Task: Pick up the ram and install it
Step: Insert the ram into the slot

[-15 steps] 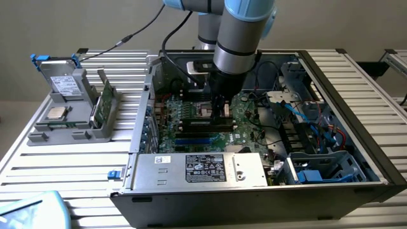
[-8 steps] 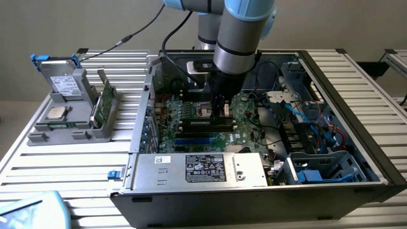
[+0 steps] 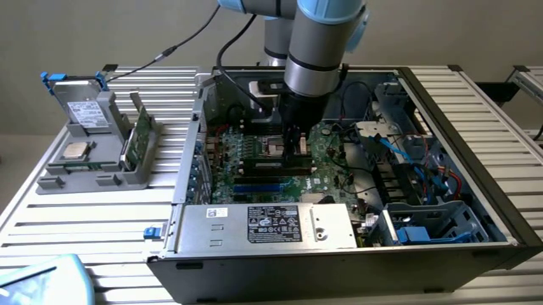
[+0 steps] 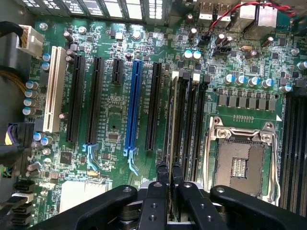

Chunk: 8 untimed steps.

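In the exterior view the open computer case (image 3: 339,276) took most of the table, and the grey holder (image 3: 89,171) stood at nine o'clock from it. Inside the case lay the green motherboard (image 3: 327,155), with the silver power supply (image 3: 263,223) at six o'clock from the board.

The gripper (image 3: 295,147) was deep inside the case, at twelve o'clock from the power supply. Its jaws were narrow and closed on the ram (image 4: 172,120). So I judge that the picking up was done and the installing was in progress. The ram stood on its edge along one of the black memory slots (image 4: 194,124), between the long expansion slots and the empty processor socket (image 4: 240,165). I could not tell whether it was already pressed fully into the slot and whether the end clips were locked.

The ram looked very thin, long and dark, because only its upper edge was visible; its length was almost the same as the slot beside it.
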Tool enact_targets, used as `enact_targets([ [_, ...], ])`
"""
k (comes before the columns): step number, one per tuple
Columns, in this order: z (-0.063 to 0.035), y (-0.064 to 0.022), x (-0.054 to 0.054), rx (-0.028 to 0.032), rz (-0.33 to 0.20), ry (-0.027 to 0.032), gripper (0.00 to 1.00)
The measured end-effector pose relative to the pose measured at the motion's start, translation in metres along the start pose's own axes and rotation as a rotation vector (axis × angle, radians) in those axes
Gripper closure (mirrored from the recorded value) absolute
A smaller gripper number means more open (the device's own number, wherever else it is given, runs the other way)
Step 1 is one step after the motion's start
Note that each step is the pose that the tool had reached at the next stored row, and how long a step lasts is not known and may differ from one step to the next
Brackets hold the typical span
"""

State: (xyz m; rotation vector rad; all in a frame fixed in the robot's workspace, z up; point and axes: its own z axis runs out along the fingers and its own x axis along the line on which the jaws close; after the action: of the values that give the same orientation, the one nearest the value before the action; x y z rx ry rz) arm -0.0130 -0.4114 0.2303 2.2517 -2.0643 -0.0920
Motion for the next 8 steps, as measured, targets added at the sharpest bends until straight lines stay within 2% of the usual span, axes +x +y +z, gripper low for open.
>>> enact_targets([
  [2,-0.0001,-0.0001,-0.0013,-0.0021,0.002,0.0226,0.86],
  [3,-0.0001,-0.0001,-0.0021,-0.0026,0.003,0.0284,0.86],
  [6,-0.0001,-0.0003,-0.0030,-0.0026,0.003,0.0298,0.86],
  [8,-0.0001,-0.0002,-0.0040,0.0013,0.003,0.0302,0.86],
])
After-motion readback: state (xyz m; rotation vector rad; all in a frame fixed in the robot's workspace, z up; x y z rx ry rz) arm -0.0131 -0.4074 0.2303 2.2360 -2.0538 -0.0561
